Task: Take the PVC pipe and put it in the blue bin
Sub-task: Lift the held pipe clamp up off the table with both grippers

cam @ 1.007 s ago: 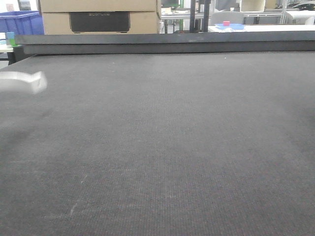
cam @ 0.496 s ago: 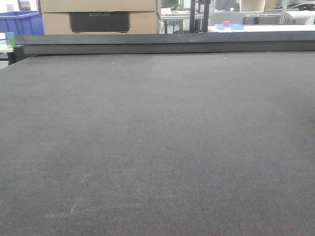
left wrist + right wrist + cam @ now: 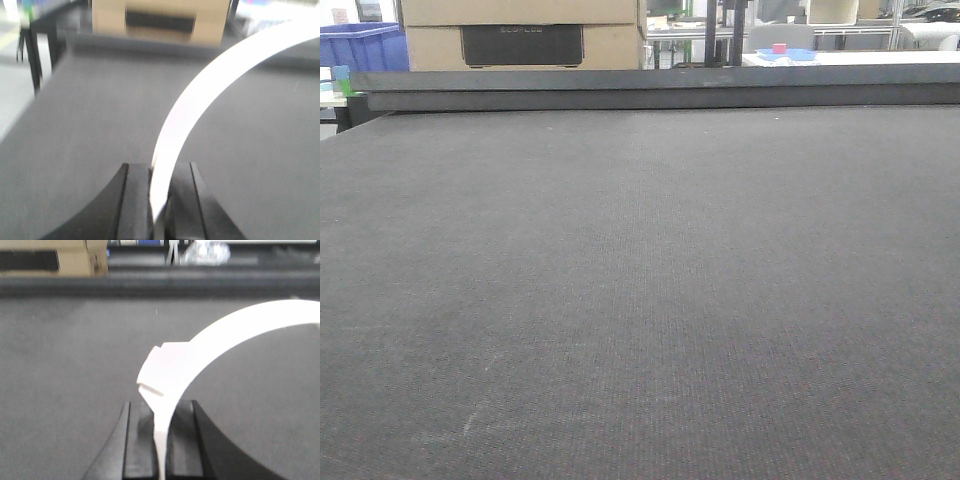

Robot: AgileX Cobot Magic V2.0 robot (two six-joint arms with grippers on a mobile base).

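Note:
In the left wrist view a white curved PVC pipe (image 3: 200,95) arches up and to the right out of my left gripper (image 3: 159,172), which is shut on its lower end above the dark mat. My right gripper (image 3: 161,412) is shut on a similar white arch-shaped pipe (image 3: 235,322) with a flat tab (image 3: 162,367) near the jaws. A blue bin (image 3: 360,45) stands beyond the table's far left corner. Neither the grippers nor the pipes appear in the front view.
The dark textured table mat (image 3: 640,300) fills the front view, ending at a raised black far edge (image 3: 660,85). Behind that edge stands a cardboard box (image 3: 520,35). A blue tray with a red object (image 3: 785,52) lies on a far table at the right.
A blurred white shape at the left edge of the front view one second ago has left the frame. The mat has shown nothing on it since.

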